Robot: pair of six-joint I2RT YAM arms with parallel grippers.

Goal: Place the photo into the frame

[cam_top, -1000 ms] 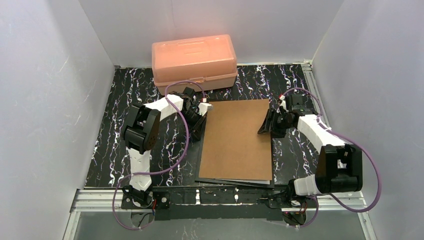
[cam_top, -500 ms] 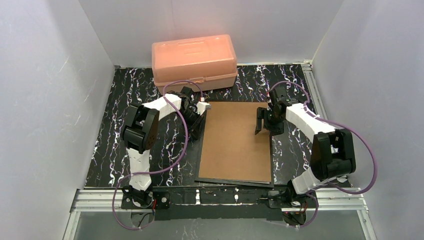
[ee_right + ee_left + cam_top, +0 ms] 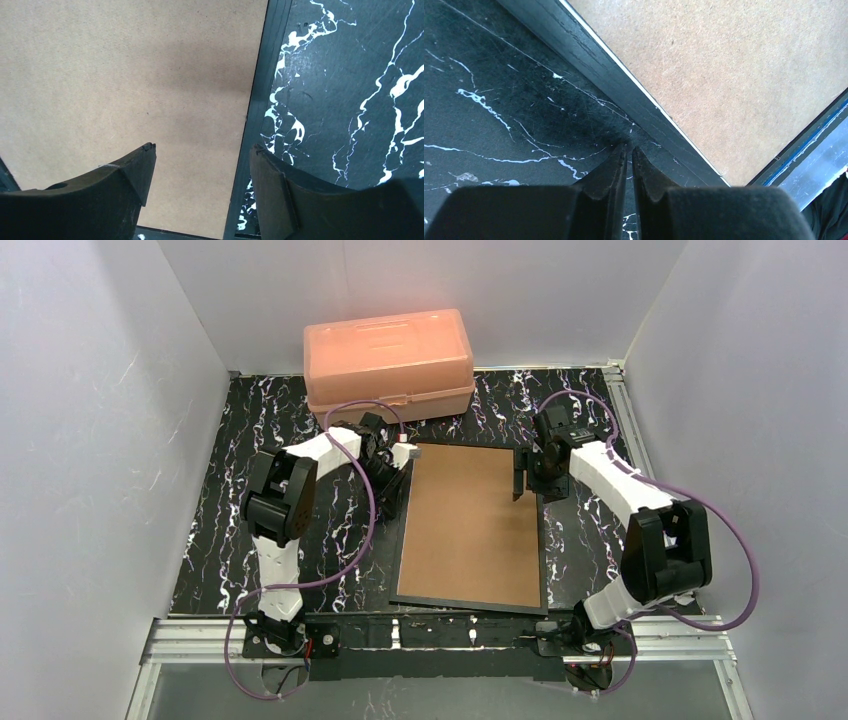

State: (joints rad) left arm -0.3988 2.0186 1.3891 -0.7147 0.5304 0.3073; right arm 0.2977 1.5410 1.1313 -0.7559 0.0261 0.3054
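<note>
The black frame (image 3: 465, 606) lies flat in the middle of the table with a plain brown backing board (image 3: 470, 525) set inside its rim. The photo is hidden. My left gripper (image 3: 397, 480) is shut and empty. Its tips (image 3: 629, 148) touch the table against the frame's left rim (image 3: 589, 65), next to the board (image 3: 734, 65). My right gripper (image 3: 520, 478) is open and empty over the frame's far right part. In the right wrist view it (image 3: 202, 147) straddles the frame's right rim (image 3: 260, 90), one finger over the board (image 3: 125, 75).
A closed peach plastic box (image 3: 390, 360) stands at the back, just beyond the frame's far left corner. The black marbled mat (image 3: 230, 510) is ringed by white walls on three sides.
The brown board, askew over the frame before, now sits square inside the rim. My right gripper has moved farther back along the frame's right edge. The left gripper has barely moved.
</note>
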